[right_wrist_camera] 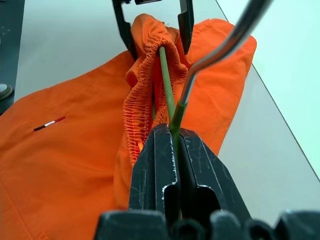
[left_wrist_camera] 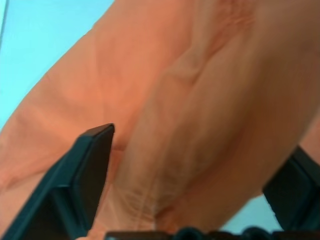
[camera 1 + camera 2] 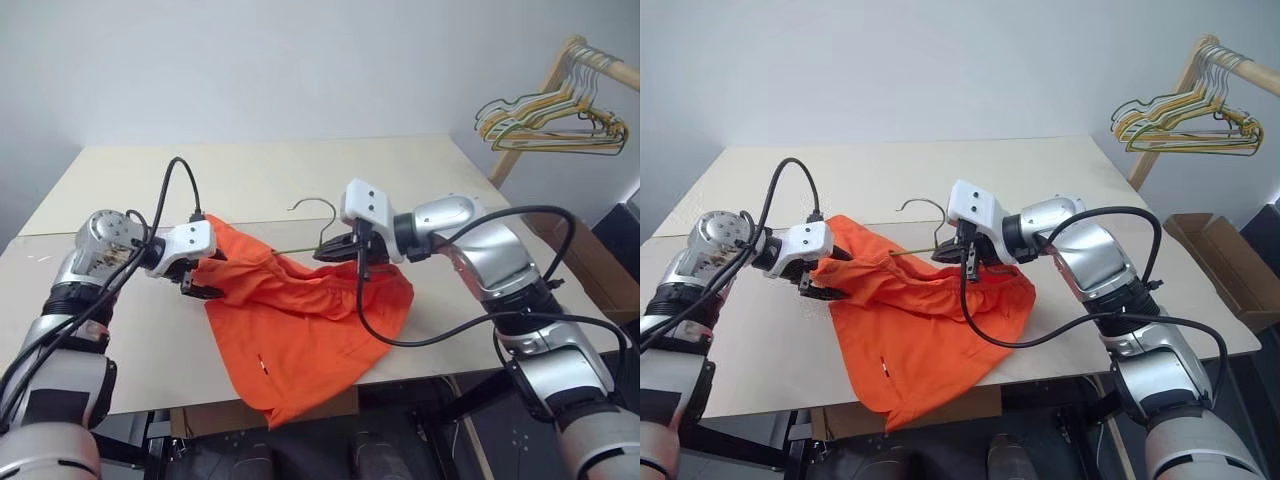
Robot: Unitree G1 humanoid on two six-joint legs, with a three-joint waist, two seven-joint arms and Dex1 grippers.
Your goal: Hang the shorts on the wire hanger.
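1. Right gripper (image 1: 176, 137): jaws clamped on the wire hanger (image 1: 167, 90), just below its hook.
2. Left gripper (image 3: 203, 275): jaws apart, straddling the shorts' (image 3: 300, 330) waistband.
3. Shorts: draped over the table (image 3: 300, 170) edge, hanger threaded inside.
4. Background: hanger bunch (image 3: 555, 120) on rack, well apart.

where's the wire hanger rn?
In the left eye view, mid-table: the wire hanger is pinched in the shut right gripper, hook up, one arm threaded into the waistband of the shorts toward the open left gripper.
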